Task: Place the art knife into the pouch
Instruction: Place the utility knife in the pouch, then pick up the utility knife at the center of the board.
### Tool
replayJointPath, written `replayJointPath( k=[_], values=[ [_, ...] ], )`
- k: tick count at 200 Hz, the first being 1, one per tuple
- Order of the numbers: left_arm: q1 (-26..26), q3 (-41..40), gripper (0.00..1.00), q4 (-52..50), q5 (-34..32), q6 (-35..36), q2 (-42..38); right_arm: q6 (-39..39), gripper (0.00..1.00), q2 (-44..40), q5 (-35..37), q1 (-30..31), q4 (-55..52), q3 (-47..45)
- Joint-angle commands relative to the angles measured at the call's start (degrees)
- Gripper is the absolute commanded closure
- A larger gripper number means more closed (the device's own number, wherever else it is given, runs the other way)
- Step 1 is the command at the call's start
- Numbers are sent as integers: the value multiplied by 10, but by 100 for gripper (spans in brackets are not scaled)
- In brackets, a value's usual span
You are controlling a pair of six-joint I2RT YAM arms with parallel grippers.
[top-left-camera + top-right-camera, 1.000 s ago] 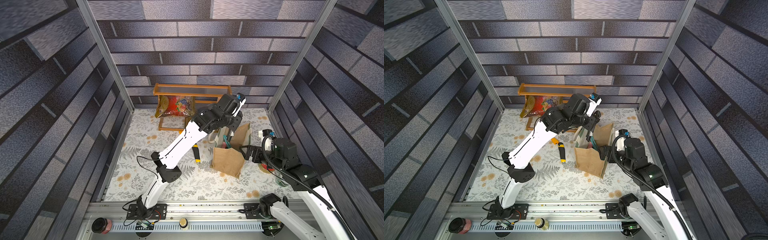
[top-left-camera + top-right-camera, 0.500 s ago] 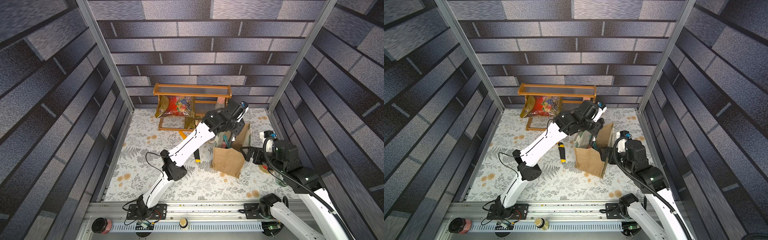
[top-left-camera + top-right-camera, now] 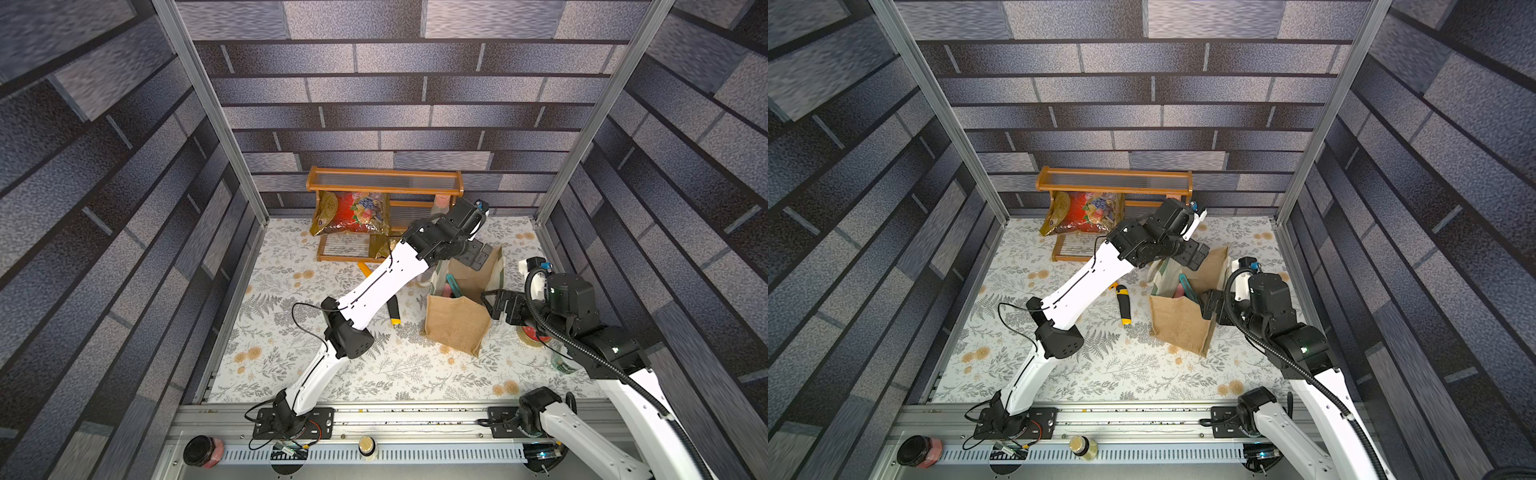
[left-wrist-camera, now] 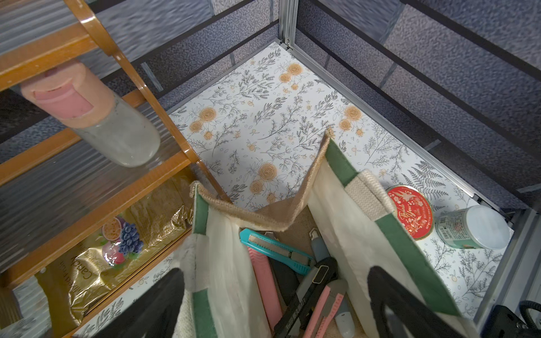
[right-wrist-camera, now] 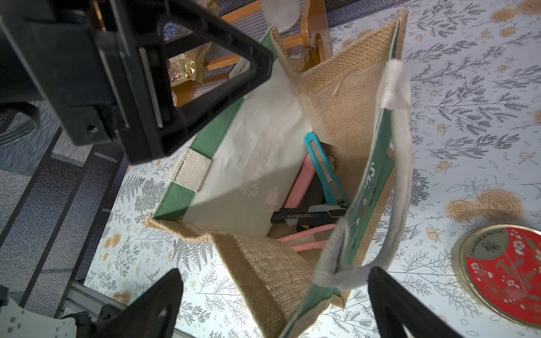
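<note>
A: Left arm pose to be entered.

B: The left arm [image 3: 374, 282] is stretched diagonally from the near edge of the table [image 3: 332, 374], with the elbow raised and the wrist bent down. The left gripper [image 3: 473, 259] is held just above the open mouth of the pouch [image 3: 455, 328]. In the left wrist view its jaws are spread wide and nothing is gripped.

A: Right arm?

B: The right arm [image 3: 615, 349] is folded in beside the pouch. The right gripper [image 5: 272, 281] is set at the rim by the green front panel, jaws likewise wide apart. A white handle loop [image 5: 336, 272] is seen between the fingers, and neither finger is seen pressing it.

A: Knife location?

B: The pouch is stood upright. Inside, a black art knife [image 5: 304, 216] is laid across a teal art knife [image 5: 322, 172] and a pink art knife [image 5: 303, 183]. A yellow-and-black art knife [image 3: 1123, 303] is noted on the table beside the pouch, near the left forearm.
</note>
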Motion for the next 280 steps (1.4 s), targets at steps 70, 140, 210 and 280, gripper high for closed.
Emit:
replayJointPath(
  k=[70,140,210,280],
  values=[
    [37,-290,0,76,-87,-6,-249,-22,0,114,-33,9,6,113],
    [130,-730,0,275,-73,-101,-553,-27,0,223,14,94,12,198],
    [217,-1019,0,317,-35,-226,-761,-34,9,411,46,187,-7,330],
    [258,-1105,0,318,34,-257,-831,-25,19,594,49,245,-24,452]
  ],
)
